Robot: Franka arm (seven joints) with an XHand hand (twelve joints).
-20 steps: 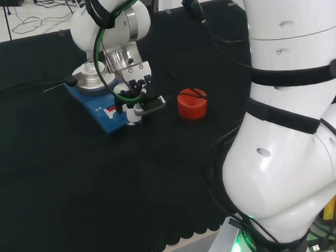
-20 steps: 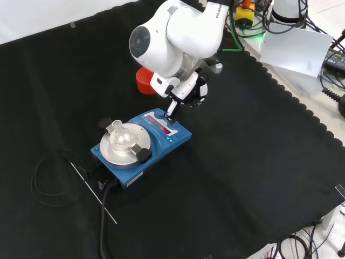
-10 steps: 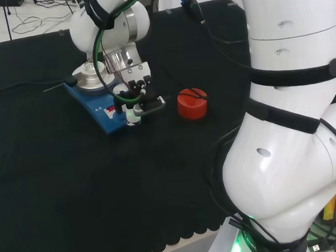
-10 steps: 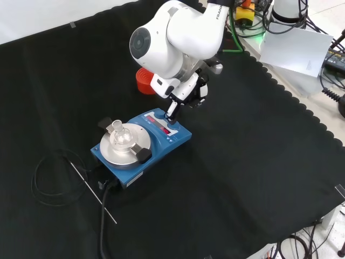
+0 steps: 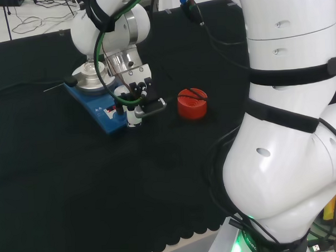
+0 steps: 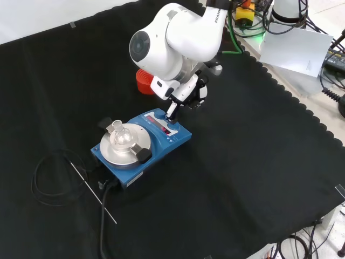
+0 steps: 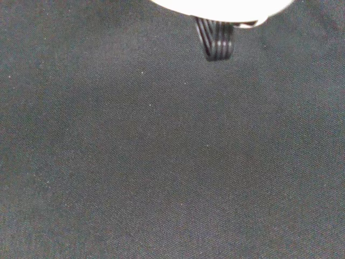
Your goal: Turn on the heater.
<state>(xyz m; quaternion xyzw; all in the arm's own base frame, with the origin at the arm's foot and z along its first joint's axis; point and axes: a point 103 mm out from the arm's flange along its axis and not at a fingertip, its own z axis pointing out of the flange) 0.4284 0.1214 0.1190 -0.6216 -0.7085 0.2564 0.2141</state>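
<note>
Head view: hand [image 5: 134, 99] sits over the near corner of the blue heater [image 5: 103, 109], two fingers pointing down at the control strip, nearly closed together, probably so the joined tips can hit the switch. Red ribbed stand [image 5: 192, 103] lies apart to the right.

Front view: fingertips are at the heater's [image 6: 141, 145] panel edge; contact unclear. Flask [image 6: 121, 136] is on the plate.

Wrist view: black cloth [image 7: 161, 162].

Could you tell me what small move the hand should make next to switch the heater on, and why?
Probably a short press down: the black and white hand has its two fingers poised at the control strip of the blue heater with the round metal plate, by its red display; whether it touches yet is unclear.
</note>
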